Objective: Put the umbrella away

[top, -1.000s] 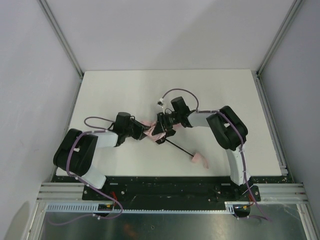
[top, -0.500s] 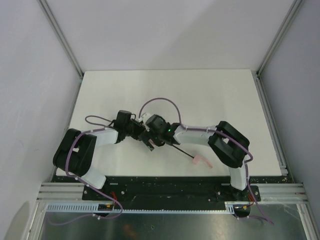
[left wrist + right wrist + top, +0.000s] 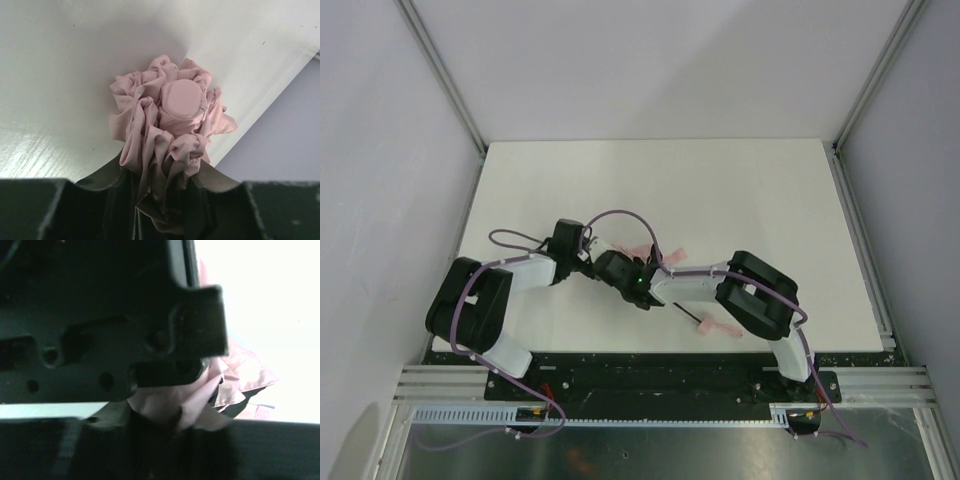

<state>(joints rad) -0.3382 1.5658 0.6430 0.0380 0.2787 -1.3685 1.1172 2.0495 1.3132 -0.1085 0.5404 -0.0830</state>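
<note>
Pink umbrella (image 3: 182, 100) bunches as right claw (image 3: 611, 266) has slid toward left claw (image 3: 587, 258).

Even overhead light fills the top view, the white table (image 3: 750, 190) sharp, shadows faint. In the left wrist view glare streaks the table beside the crisp umbrella (image 3: 170, 130). The right wrist view is blurred, dark foreground against a blown-out background.

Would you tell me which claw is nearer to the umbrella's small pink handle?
The right claw. It sits partway up the shaft from the handle; the left claw is farther left, beyond it, on the bunched canopy.
</note>
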